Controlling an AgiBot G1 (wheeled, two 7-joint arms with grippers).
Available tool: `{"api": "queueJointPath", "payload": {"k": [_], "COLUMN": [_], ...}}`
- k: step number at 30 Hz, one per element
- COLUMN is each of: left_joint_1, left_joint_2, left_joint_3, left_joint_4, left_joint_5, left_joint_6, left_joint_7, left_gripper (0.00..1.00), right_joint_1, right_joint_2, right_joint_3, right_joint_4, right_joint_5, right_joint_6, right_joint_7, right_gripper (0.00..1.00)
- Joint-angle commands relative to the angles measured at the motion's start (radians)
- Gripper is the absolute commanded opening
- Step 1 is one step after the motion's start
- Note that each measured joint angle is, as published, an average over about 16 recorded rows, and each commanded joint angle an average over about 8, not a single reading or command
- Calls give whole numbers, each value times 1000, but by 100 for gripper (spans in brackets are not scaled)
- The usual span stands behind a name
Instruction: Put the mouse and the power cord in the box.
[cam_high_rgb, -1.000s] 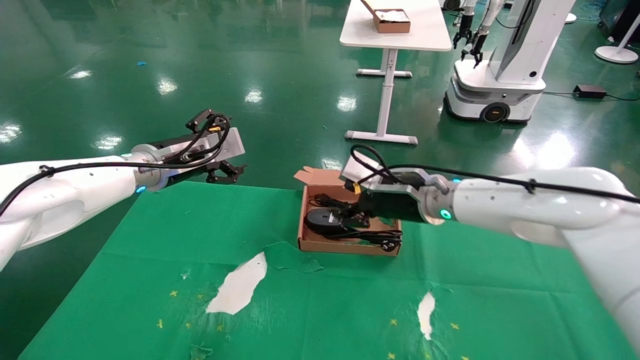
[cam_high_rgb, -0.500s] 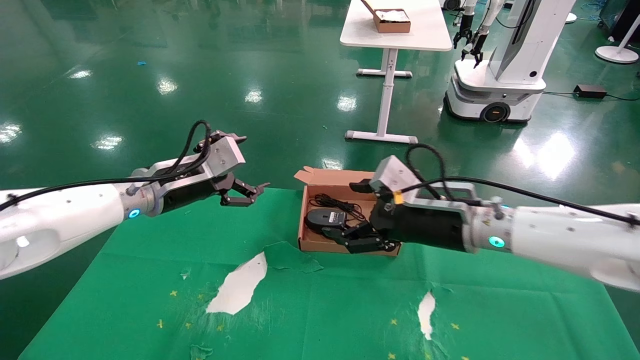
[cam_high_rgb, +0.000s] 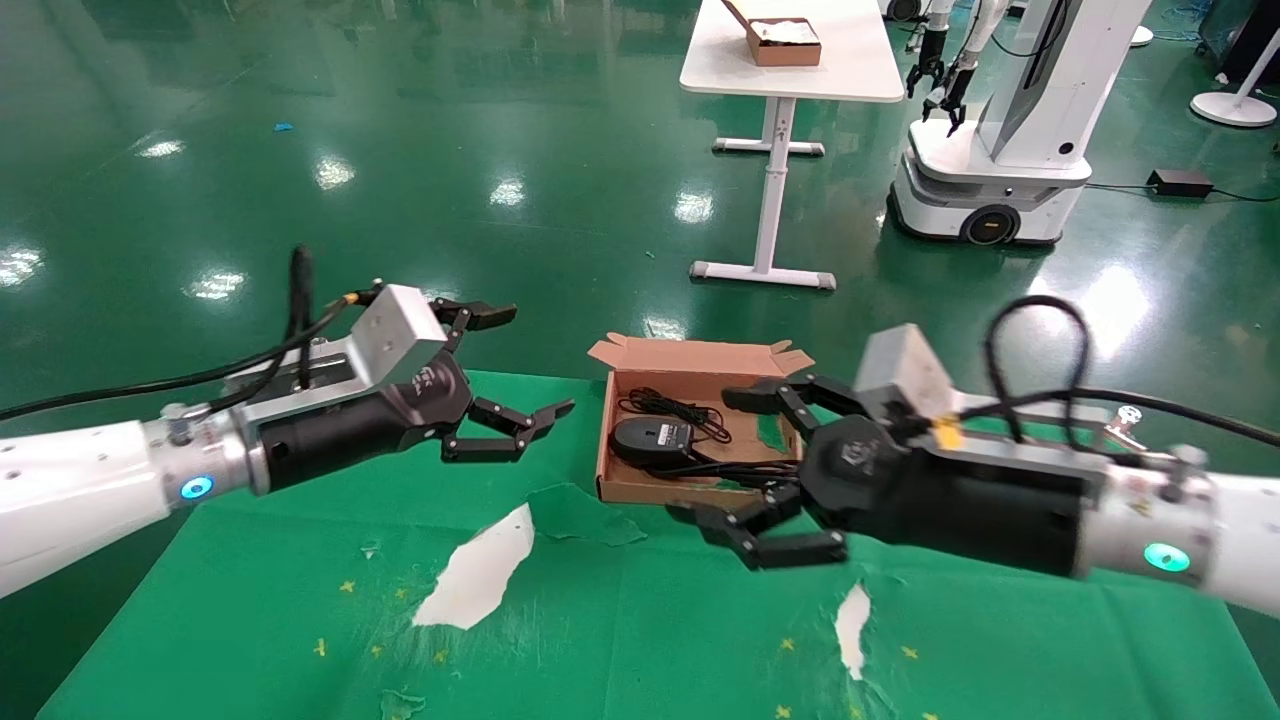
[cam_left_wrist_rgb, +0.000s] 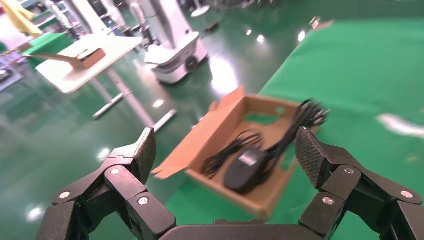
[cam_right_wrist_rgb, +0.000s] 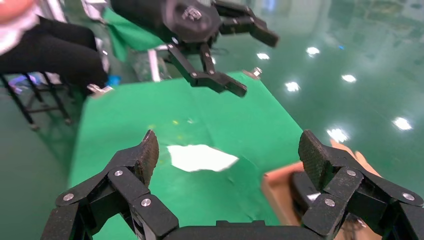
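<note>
— So, on head view?
— I see the mouse (cam_high_rgb: 652, 438) and power cord (cam_high_rgb: 745, 468) inside the box (cam_high_rgb: 700, 356); left hand (cam_high_rgb: 520, 365) and right hand (cam_high_rgb: 765, 470) spread apart, empty.
— Wrists?
— My left wrist view faces the box (cam_left_wrist_rgb: 220, 127); right shows fingers (cam_right_wrist_rgb: 142, 152) wide.

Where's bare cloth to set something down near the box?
Free: the green cloth left of the box, below the open left gripper, and the near strip. Crowded: inside the box, with mouse and power cord, and the open right gripper beside it.
</note>
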Motion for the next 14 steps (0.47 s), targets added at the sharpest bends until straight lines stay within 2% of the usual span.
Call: {"api": "queueJointPath", "payload": {"k": [1, 14], "left_joint_1": [21, 144], "left_joint_2": [-19, -125], "left_joint_3": [-25, -171], "left_joint_4": [-30, -199], "left_joint_5": [-13, -85], "left_joint_6": [33, 224], "left_joint_7": [-27, -182], "left_gripper": [100, 100], "right_joint_1": [-22, -145], "right_joint_2": [25, 171], "right_joint_3": [19, 128], "right_joint_4": [29, 198], "right_joint_5": [31, 205], "right_joint_6": [-26, -176], "right_joint_7": [8, 52], "right_gripper": [100, 100]}}
